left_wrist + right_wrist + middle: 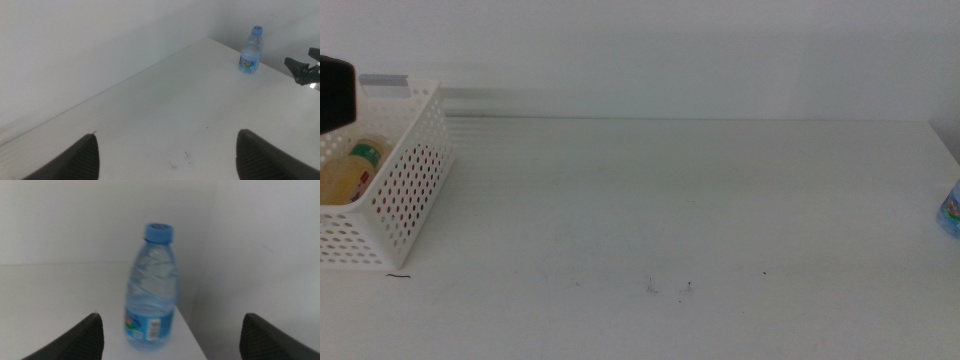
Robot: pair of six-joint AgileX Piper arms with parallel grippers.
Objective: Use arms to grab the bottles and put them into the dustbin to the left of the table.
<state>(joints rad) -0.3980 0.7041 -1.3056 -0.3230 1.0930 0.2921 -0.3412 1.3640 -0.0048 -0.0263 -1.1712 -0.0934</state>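
The white perforated dustbin (405, 190) stands at the table's left end. The yellow juice bottle (350, 172) lies inside it. The red can is not in view. The clear water bottle (950, 208) with a blue cap stands upright at the table's far right edge; it also shows in the left wrist view (251, 50) and the right wrist view (152, 292). My right gripper (171, 315) is open and empty, its jaws on either side of the bottle but short of it; the left wrist view shows it (302, 67) beside the bottle. My left gripper (167, 134) is open and empty, near the dustbin.
A dark part of the left arm (335, 92) shows above the dustbin at the picture's left edge. The white table (650, 200) has a few small dark specks (670, 288) near its front. A white wall runs behind the table.
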